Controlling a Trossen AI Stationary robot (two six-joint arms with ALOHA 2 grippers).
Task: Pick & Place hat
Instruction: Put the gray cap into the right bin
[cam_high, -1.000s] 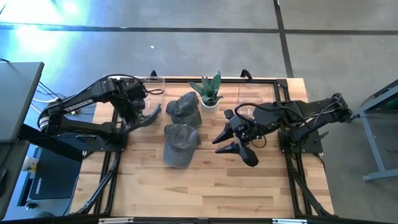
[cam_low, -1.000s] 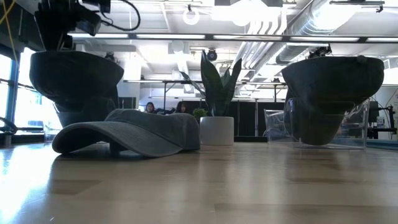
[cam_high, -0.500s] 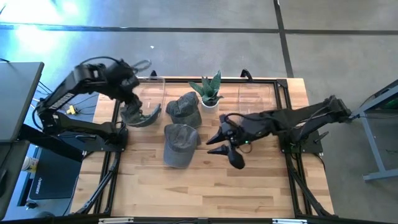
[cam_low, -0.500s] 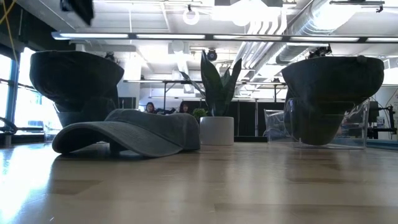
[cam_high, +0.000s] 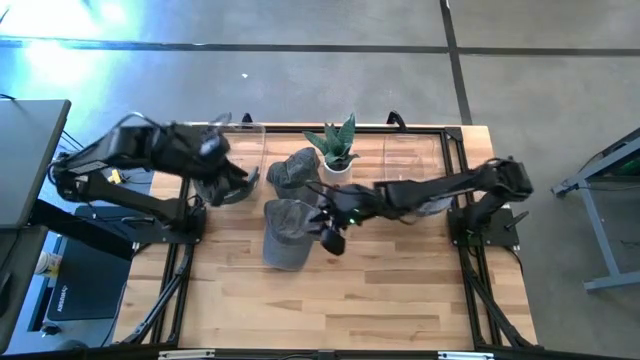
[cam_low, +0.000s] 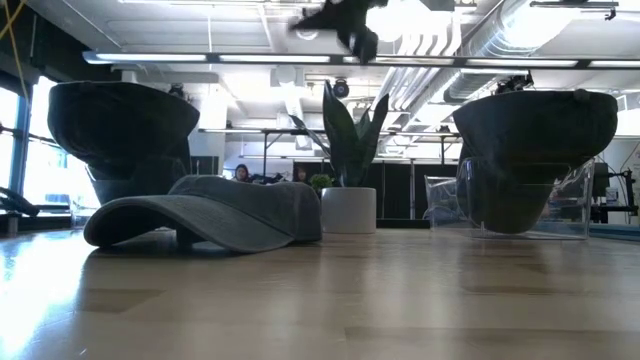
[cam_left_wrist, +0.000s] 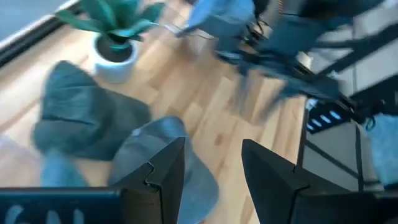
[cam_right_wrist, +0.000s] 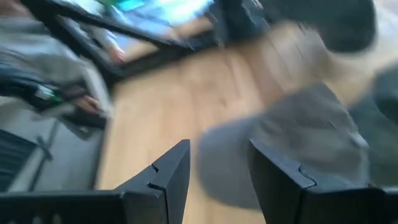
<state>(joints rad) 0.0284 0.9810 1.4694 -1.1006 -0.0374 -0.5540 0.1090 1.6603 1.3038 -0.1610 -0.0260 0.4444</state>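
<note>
Two grey caps lie brim-down on the table: the near cap (cam_high: 288, 232) (cam_low: 215, 210) (cam_right_wrist: 298, 130) and a second cap (cam_high: 296, 172) (cam_left_wrist: 81, 118) beside the potted plant. Two dark hats sit on clear stands, one on the left (cam_low: 120, 125) (cam_high: 228, 188) and one on the right (cam_low: 535, 140). My right gripper (cam_high: 325, 222) (cam_right_wrist: 217, 149) is open and hovers high over the near cap's right edge, showing at the low view's top (cam_low: 345, 20). My left gripper (cam_high: 222, 150) (cam_left_wrist: 211, 146) is open, raised near the left stand.
A potted plant (cam_high: 335, 145) (cam_low: 350, 150) stands at the far middle of the table, next to the second cap. Clear stands occupy the far left and far right. Bare wood (cam_high: 330, 300) stretches along the near half of the table.
My right gripper has swept toward the table's left, from the table's right half to above the near cap, and now shows high in the low view. My left gripper has risen away from the hat on the left stand and left the low view. The caps have kept still.
</note>
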